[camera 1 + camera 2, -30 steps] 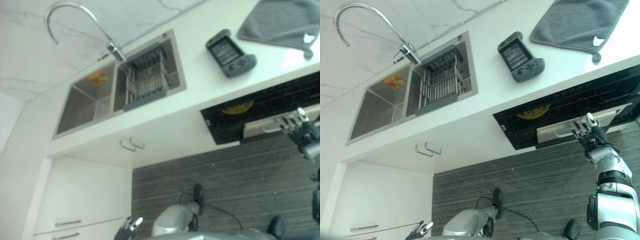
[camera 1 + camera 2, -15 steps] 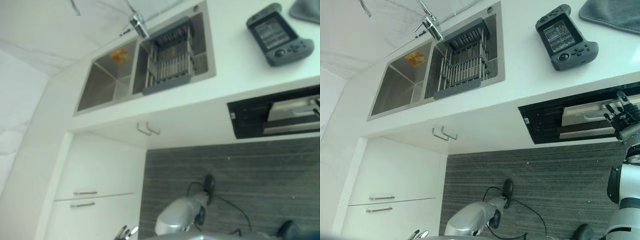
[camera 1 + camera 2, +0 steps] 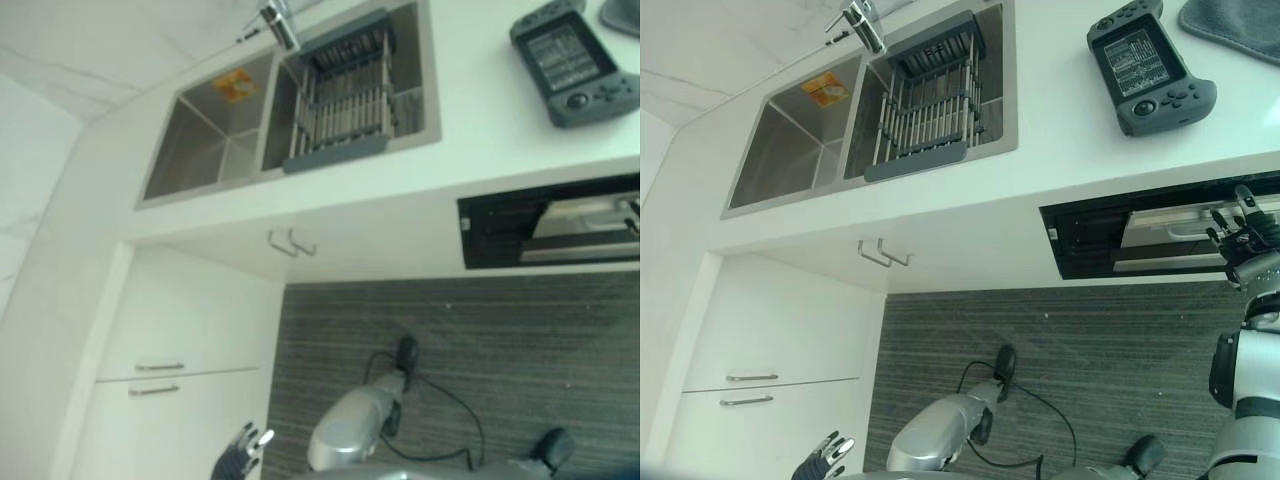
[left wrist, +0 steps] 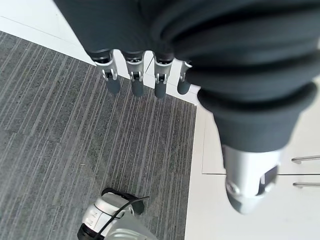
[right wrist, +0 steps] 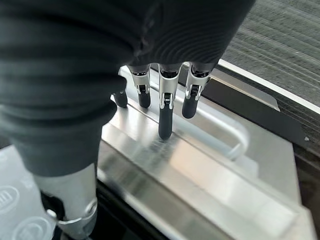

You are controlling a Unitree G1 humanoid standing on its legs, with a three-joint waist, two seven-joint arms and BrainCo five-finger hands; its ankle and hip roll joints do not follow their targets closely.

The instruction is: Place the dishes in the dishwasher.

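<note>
The dishwasher (image 3: 1085,235) is a dark opening under the white counter, with a brushed steel drawer front (image 3: 1165,232) set in it. My right hand (image 3: 1243,240) is at that front's right end. In the right wrist view its fingers (image 5: 165,112) are straight, with their dark tips resting on the steel panel (image 5: 210,170) just beside the bar handle (image 5: 227,132). No dish shows in the opening or in either hand. My left hand (image 3: 822,458) hangs low by the cabinet, and its straight fingers (image 4: 132,82) are over the grey floor, holding nothing.
A steel double sink (image 3: 790,140) holds a wire dish rack (image 3: 925,115) under the faucet (image 3: 862,22). A dark game controller (image 3: 1150,65) and a grey cloth (image 3: 1240,20) lie on the counter. White cabinet drawers (image 3: 750,385) stand at the left, and striped grey floor (image 3: 1060,350) lies below.
The camera has swung, shifting the whole picture. The steel drawer front sits deeper in the opening than a second ago, hiding the yellow dish seen then. My right hand stays on it.
</note>
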